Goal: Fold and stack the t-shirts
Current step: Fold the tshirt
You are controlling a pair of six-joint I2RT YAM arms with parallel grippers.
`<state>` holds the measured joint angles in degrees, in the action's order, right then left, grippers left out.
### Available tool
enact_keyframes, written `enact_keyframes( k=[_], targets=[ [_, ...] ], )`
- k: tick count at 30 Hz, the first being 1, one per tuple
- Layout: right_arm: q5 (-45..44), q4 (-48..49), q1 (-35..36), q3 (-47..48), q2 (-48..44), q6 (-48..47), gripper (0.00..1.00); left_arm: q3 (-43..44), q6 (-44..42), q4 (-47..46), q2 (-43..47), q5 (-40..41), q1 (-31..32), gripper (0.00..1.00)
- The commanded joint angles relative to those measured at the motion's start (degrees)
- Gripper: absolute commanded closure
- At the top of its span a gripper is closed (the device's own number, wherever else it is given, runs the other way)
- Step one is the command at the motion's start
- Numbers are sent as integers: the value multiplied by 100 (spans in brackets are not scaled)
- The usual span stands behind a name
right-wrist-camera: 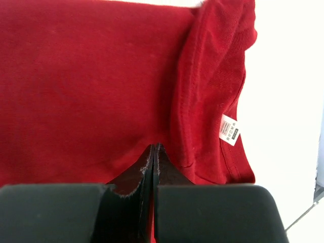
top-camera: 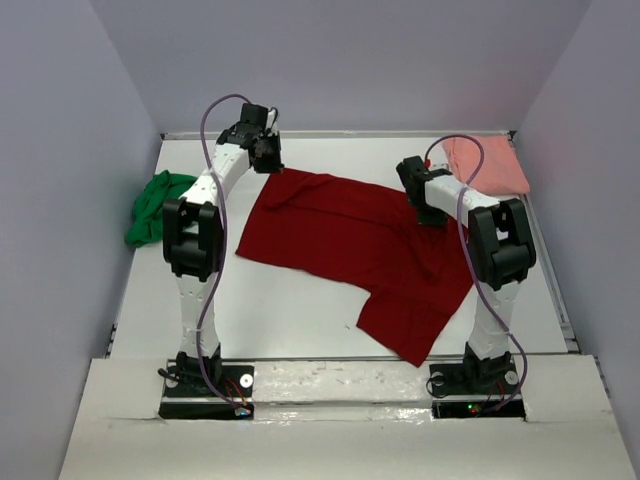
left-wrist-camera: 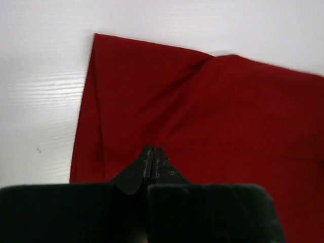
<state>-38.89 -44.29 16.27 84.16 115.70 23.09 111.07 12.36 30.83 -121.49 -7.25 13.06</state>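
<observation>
A dark red t-shirt (top-camera: 350,245) lies spread out across the middle of the white table (top-camera: 290,300). My left gripper (top-camera: 268,160) is at its far left corner. In the left wrist view its jaws meet at the tips (left-wrist-camera: 153,149), above the red cloth (left-wrist-camera: 228,111). At the shirt's right edge, near the collar, sits my right gripper (top-camera: 430,213). It is shut (right-wrist-camera: 156,146) just above the cloth (right-wrist-camera: 91,76), and a sliver of red shows between the fingers. A bright green t-shirt (top-camera: 152,205) lies crumpled at the left. The salmon pink t-shirt (top-camera: 487,163) lies at the far right corner.
A white care label (right-wrist-camera: 229,129) hangs out of the red shirt's collar. Grey walls close in the table at the back and on both sides. A raised white ledge (top-camera: 340,385) with both arm bases runs along the near edge.
</observation>
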Motion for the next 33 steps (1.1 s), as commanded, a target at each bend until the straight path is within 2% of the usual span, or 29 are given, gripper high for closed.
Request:
enact_keyframes(
  k=[1, 7, 15, 23, 33],
  targets=[
    [49, 193, 200, 416, 58, -120, 100, 73, -348, -236, -242, -1313, 4, 100],
    [136, 158, 315, 584, -144, -270, 100, 512, -366, -139, -744, -1595, -5, 100],
    [101, 140, 377, 417, -592, -375, 100, 1706, -181, 362, -1807, -1737, -32, 100],
    [242, 114, 377, 311, -1102, -446, 100, 1752, 29, 195, -2036, -1719, -181, 100],
    [330, -88, 429, 329, -1366, -455, 100, 1901, 592, 389, -2335, -1244, -681, 100]
  ],
)
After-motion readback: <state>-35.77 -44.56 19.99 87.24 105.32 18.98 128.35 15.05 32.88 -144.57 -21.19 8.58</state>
